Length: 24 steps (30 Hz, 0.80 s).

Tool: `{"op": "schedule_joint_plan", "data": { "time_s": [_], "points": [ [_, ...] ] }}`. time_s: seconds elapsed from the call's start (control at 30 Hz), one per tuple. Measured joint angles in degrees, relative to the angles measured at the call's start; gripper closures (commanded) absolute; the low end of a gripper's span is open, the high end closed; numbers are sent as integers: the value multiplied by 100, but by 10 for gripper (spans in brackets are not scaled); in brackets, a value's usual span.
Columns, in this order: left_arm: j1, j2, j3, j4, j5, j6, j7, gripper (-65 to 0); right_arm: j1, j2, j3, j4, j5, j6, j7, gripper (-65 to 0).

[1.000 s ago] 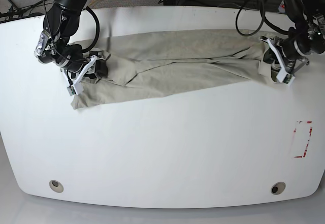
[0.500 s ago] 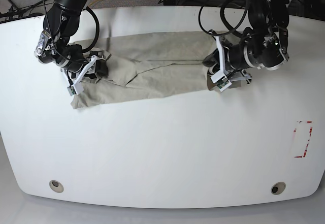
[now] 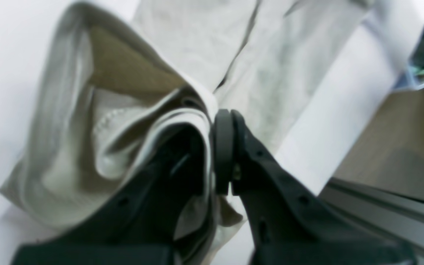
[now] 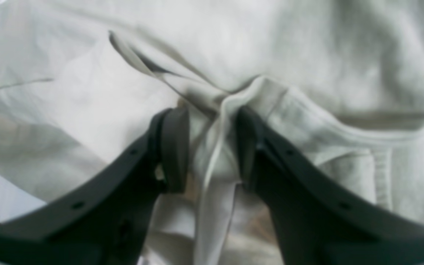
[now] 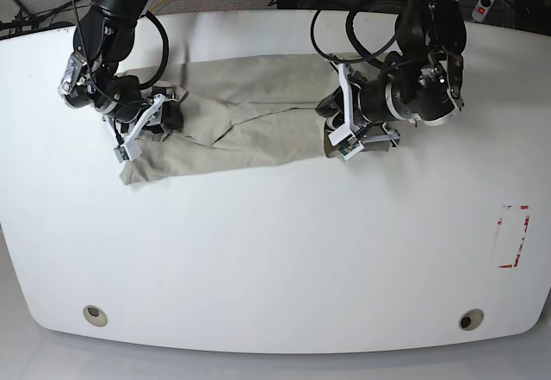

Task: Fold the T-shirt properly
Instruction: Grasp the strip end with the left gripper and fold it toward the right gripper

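The khaki T-shirt (image 5: 250,121) lies as a long wrinkled band across the far half of the white table (image 5: 275,251). My left gripper (image 5: 337,132), on the right in the base view, is shut on the shirt's right end, which it holds doubled back over the band. In the left wrist view, its pads (image 3: 223,151) pinch a folded layer of the T-shirt (image 3: 123,73). My right gripper (image 5: 142,126) sits at the shirt's left end. Its fingers (image 4: 175,147) are closed on a bunch of hemmed T-shirt (image 4: 307,55) cloth.
A red-marked rectangle (image 5: 514,236) is taped near the table's right edge. Two round holes (image 5: 95,315) (image 5: 471,319) sit near the front edge. Cables and equipment lie beyond the far edge.
My left gripper has swept from the table's far right toward the left, dragging the shirt's right end with it, so the band is shorter. The right arm has stayed put.
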Motion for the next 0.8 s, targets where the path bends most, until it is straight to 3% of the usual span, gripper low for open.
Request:
{"op": "schedule_joint_plan", "data": {
  "time_s": [0.17,0.23,0.27,0.43,0.5,0.73,0.8],
  "points": [
    [-11,195,254,0,396,0,-7,-13,0,0,0,0,2,2,2,-209],
    [-92,293,271,-4,544,0,2,-74,0,0,0,0,7,0,0,-209],
    [-140,323,271,-4,592,0,4,-128,0,0,0,0,2,0,2,-209],
    [-260,540,258,-4,658,15,-20,-525,0,0,0,0,4,0,2,-209],
    [-232,643,267,-2,634,22,-17,-574,0,0,0,0,7,0,2,-209],
    [-496,817,964,31,638,17,-9,-422,66,0,0,0,-7,0,-90,-209],
    [-479,824,1211,66,632,13,-24,-404,98,0,-2,-4,-13,2,-133,-209]
  ]
}}
